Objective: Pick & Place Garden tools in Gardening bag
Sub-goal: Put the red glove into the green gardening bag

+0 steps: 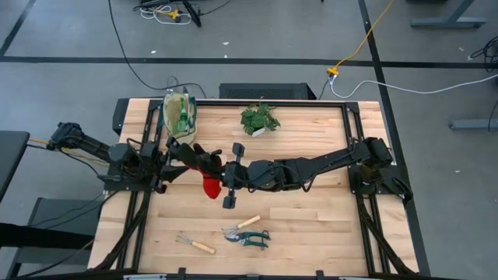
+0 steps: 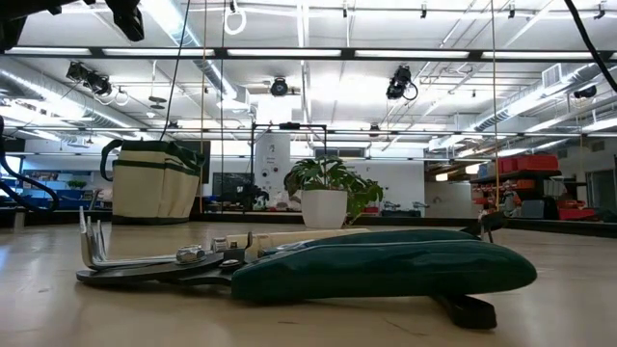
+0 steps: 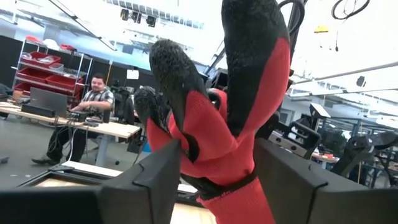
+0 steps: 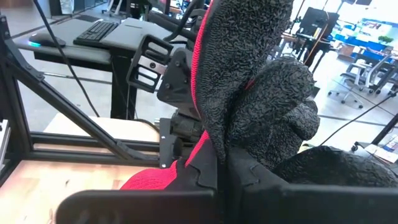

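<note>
The black-and-red gloves [image 1: 204,167] hang above the table's middle, between both grippers. My left gripper [image 1: 177,159] comes from the left and my right gripper [image 1: 222,177] from the right; the right is shut on the gloves, the left is half open around them. The beige gardening bag [image 1: 179,113] stands at the far left with the green spray bottle [image 1: 183,120] inside it. The teal-handled shears [image 1: 250,238], a wooden-handled hand rake [image 1: 194,244] and another wooden-handled tool [image 1: 246,224] lie on the table near its front edge. My left gripper has the gloves' red palm part [image 3: 214,165] between its two fingers [image 3: 155,183], coming level from the table's left. The black-tipped glove fingers [image 3: 177,74] stick out beyond the gripper, clear of the table. My right gripper holds the gloves' black rough part [image 4: 249,93] between its fingers, coming level from the table's right. The gloves fill the wrist view and hide the exact place of contact. A red end [image 1: 212,187] hangs below, clear of the table.
A leafy plant in a white pot [image 1: 261,120] stands at the far middle of the table. In the low view the shears [image 2: 386,268] and rake tines [image 2: 92,241] lie close in front. A seated person [image 3: 93,99] shows in the room beyond.
</note>
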